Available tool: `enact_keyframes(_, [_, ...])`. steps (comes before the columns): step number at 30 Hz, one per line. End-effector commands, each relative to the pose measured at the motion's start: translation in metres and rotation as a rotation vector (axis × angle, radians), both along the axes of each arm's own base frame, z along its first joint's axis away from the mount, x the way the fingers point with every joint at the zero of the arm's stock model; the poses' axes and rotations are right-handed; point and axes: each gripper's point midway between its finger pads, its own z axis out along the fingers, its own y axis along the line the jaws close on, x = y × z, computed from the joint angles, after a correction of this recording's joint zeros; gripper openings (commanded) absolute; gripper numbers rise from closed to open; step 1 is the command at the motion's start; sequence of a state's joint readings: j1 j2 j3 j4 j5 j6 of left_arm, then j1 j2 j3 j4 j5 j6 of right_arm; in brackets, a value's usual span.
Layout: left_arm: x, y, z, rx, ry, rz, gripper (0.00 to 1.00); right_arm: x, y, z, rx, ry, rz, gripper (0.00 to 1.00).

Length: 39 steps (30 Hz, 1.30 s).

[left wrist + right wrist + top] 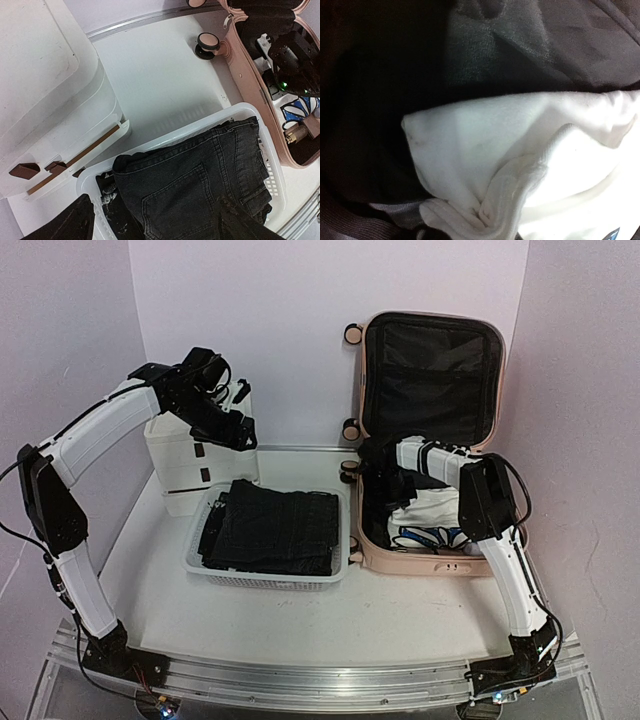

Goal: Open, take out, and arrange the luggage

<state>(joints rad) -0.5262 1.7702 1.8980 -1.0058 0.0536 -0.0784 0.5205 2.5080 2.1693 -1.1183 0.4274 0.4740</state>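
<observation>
The pale pink luggage (410,562) lies open at the right, its black-lined lid (432,370) standing upright. Its pink rim and a caster wheel (207,44) also show in the left wrist view. Inside lies a white garment (432,510). My right gripper (392,486) is down inside the shell at the garment's left edge. The right wrist view shows the white garment (520,150) bunched into a pinch at the bottom, against black lining; the fingers themselves are hidden. My left gripper (238,432) hangs open and empty above the basket's back left corner.
A white perforated basket (215,575) left of the suitcase holds folded dark jeans (275,525) (200,185). A white plastic drawer unit (180,455) (45,100) stands behind it at the back left. A blue pattern is printed on the white garment in the suitcase.
</observation>
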Motion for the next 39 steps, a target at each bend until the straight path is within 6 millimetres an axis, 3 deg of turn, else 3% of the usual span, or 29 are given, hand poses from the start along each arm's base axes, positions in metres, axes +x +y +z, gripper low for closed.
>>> enact_keyframes(1, [-0.001,0.001,0.03,-0.051,-0.056,0.004,0.82,0.029,-0.011,0.015,-0.015,-0.104,0.007,0.07])
enact_keyframes(3, [-0.002,0.001,0.03,-0.054,-0.054,0.004,0.82,0.028,-0.007,0.026,0.009,-0.109,0.046,0.0])
enact_keyframes(10, [-0.002,0.0,0.027,-0.059,-0.041,0.005,0.82,0.019,0.003,0.061,0.189,-0.133,0.161,0.0])
enact_keyframes(14, [-0.002,0.0,0.028,-0.06,-0.042,0.006,0.82,0.008,0.009,0.068,0.359,-0.109,0.179,0.0])
enact_keyframes(21, [-0.002,0.001,0.027,-0.062,-0.041,0.012,0.82,-0.004,0.007,0.079,0.5,-0.075,0.179,0.0])
enact_keyframes(31, [0.002,0.001,0.027,-0.063,-0.039,0.017,0.82,-0.014,0.019,0.118,0.744,-0.07,0.201,0.0])
enact_keyframes(39, [0.003,0.0,0.025,-0.072,-0.031,0.015,0.82,-0.017,0.006,0.132,0.967,-0.045,0.135,0.0])
